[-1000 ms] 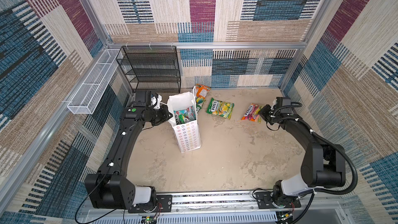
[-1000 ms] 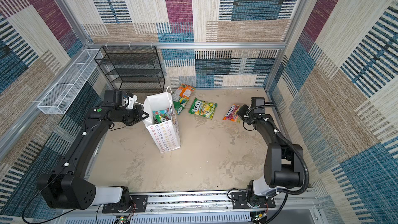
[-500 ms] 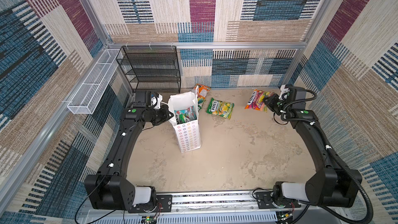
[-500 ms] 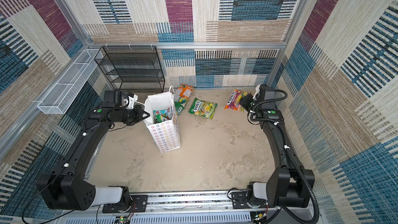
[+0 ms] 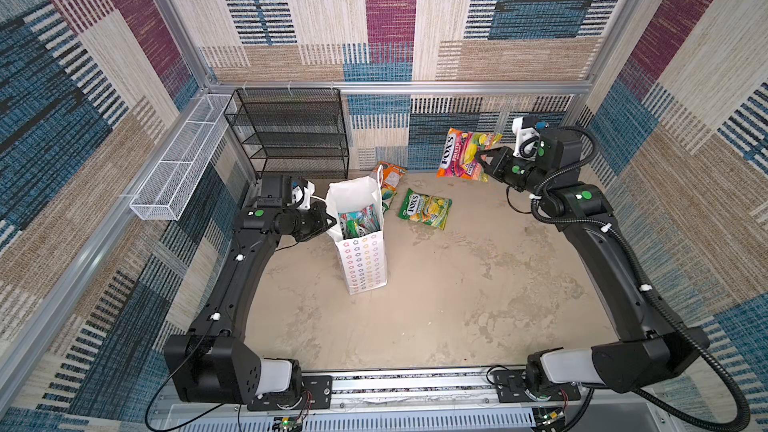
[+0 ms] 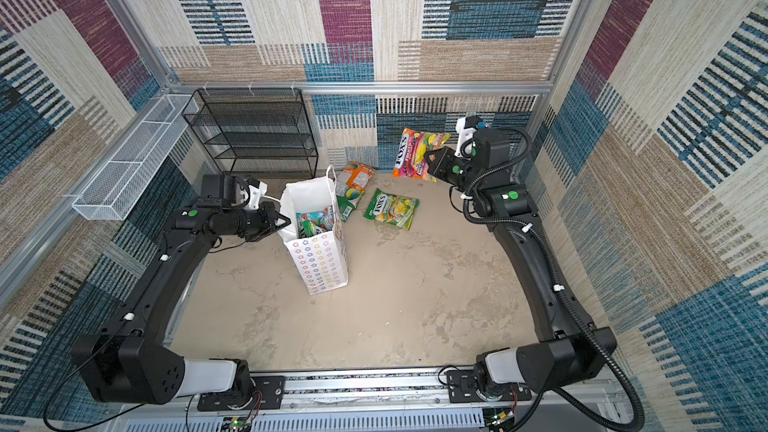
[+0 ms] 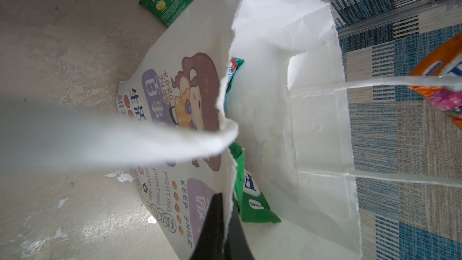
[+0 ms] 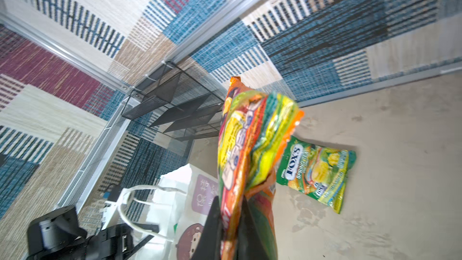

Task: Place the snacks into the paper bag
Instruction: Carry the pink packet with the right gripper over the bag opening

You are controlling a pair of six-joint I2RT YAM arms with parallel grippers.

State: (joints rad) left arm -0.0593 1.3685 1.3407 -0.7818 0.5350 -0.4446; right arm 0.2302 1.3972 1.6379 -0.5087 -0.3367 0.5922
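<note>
Stained beige bench [image 5: 415,317], patchwork walls [image 5: 374,14]. The left pincer [image 5: 331,221] pinches the rim of the upright paper bag [image 5: 363,259]. The right pincer [image 5: 482,158] grips the orange FOX'S packet [image 5: 457,149] aloft.

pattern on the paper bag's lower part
Paper bag: rows of small coloured flower rings on white, best in a top view.

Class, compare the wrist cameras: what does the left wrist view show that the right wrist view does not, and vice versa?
Left wrist only: a close look into the paper bag, and a green packet inside it. Right wrist only: the right gripper clamped on an orange packet, a yellow-green packet on the table, the black rack. Both: the bag and a cord handle.
</note>
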